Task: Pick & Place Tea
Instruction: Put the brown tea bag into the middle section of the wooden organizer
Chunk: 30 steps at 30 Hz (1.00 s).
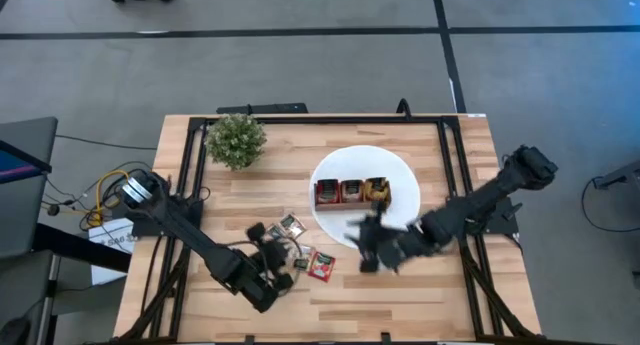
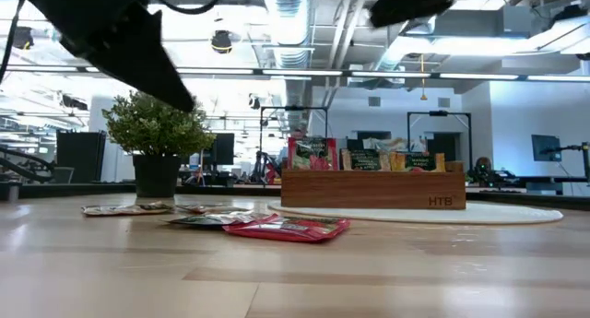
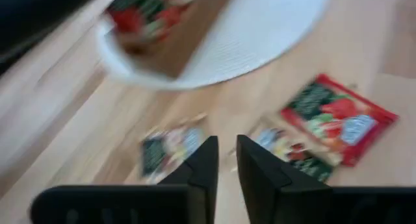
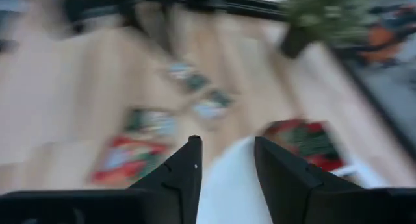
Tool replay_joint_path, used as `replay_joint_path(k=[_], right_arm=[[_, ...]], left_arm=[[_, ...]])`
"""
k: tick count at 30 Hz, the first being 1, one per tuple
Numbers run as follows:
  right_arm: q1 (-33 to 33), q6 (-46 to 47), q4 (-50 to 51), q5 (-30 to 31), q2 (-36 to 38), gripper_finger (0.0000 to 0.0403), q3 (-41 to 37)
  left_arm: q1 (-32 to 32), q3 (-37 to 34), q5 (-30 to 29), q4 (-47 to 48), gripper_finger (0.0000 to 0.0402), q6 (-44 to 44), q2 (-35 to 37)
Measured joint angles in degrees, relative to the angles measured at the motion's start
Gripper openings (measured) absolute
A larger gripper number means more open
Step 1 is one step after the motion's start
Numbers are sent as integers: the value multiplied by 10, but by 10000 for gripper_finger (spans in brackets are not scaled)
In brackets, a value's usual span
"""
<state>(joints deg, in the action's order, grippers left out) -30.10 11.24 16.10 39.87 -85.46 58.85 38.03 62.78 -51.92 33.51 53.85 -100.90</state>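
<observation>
Hovering over the lower middle of the table in the high view, the left gripper (image 1: 272, 281) sits just below a loose scatter of tea sachets (image 1: 292, 227); its own wrist view shows the two dark fingers (image 3: 203, 165) nearly together with only a thin gap and nothing between them. A red sachet (image 1: 321, 266) lies flat on the bare wood to the right of that gripper, and in the low view it is the nearest packet (image 2: 288, 228), left of centre, with darker sachets (image 2: 207, 218) lying behind it towards the left.

Right of centre in the high view, the right gripper (image 1: 372, 247) hangs at the lower edge of the white plate (image 1: 400, 173). Its fingers (image 4: 185, 172) stand apart with nothing held, looking down over the plate's rim and the loose sachets beyond.

On the plate stands a brown wooden tray (image 1: 352, 191) with more sachets stood upright in its compartments: red ones on the left and in the middle, orange-yellow ones on the right. The low view shows the tray (image 2: 372, 187) marked HTB on its front wall.

A small potted plant (image 1: 236, 140) stands at the table's upper left, well apart from both grippers.
</observation>
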Motion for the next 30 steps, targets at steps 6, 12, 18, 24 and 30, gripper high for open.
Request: replay_joint_path(k=[6, 12, 18, 24, 30], right_arm=[[-116, 105, 1, 8, -21, 117, -1], [-180, 128, -33, 36, -86, 113, -1], [-179, 123, -38, 36, -128, 113, -1], [-162, 123, -46, 20, -128, 113, 0], [-159, 123, -51, 6, -127, 113, 0]], left_arm=[[-14, 0, 67, 211, 124, 180, 53], [-48, -26, 153, 216, 211, 178, 54], [-93, -96, 187, 146, 224, 124, 60], [-143, -196, 240, -60, 197, -2, 94], [-162, -254, 304, -266, 186, -131, 92]])
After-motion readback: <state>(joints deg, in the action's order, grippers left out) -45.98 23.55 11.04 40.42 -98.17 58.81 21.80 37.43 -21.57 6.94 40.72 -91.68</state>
